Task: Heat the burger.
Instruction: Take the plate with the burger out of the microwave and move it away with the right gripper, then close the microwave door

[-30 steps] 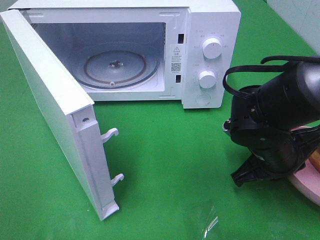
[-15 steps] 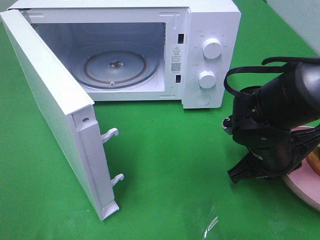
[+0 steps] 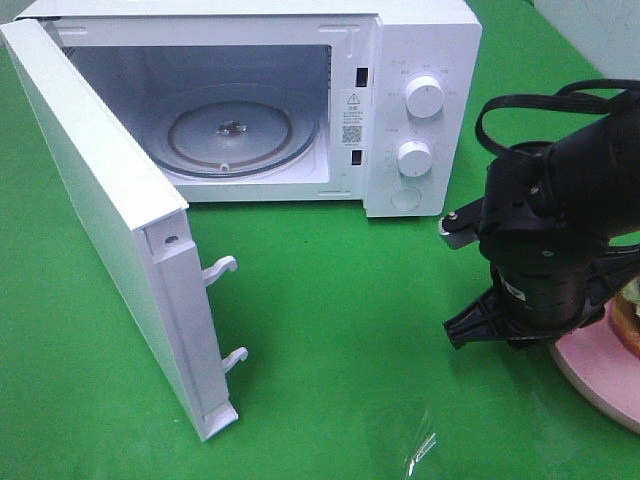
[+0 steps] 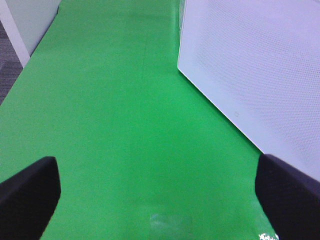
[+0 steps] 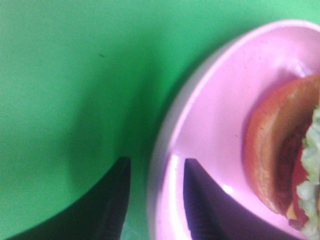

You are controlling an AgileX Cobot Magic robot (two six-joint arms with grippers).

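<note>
The burger (image 5: 280,150), with a golden-brown bun and green lettuce, lies on a pink plate (image 5: 225,100) at the right edge of the table. In the high view only a sliver of the burger (image 3: 628,325) shows behind my right arm (image 3: 550,240). My right gripper (image 5: 155,200) is open and straddles the plate's rim, one finger (image 5: 117,200) over the green mat and the other over the plate's inside; neither touches the burger. My left gripper (image 4: 157,200) is open over bare green mat beside the microwave door (image 4: 260,75), with nothing between its fingers.
A white microwave (image 3: 420,60) stands at the back with its door (image 3: 90,200) swung wide open to the left and its glass turntable (image 3: 235,130) bare. A small scrap of clear film (image 3: 420,450) lies on the green mat near the front.
My right gripper has shifted a little to the left and turned over the plate, so more of the pink plate shows. The microwave and its door have not moved.
</note>
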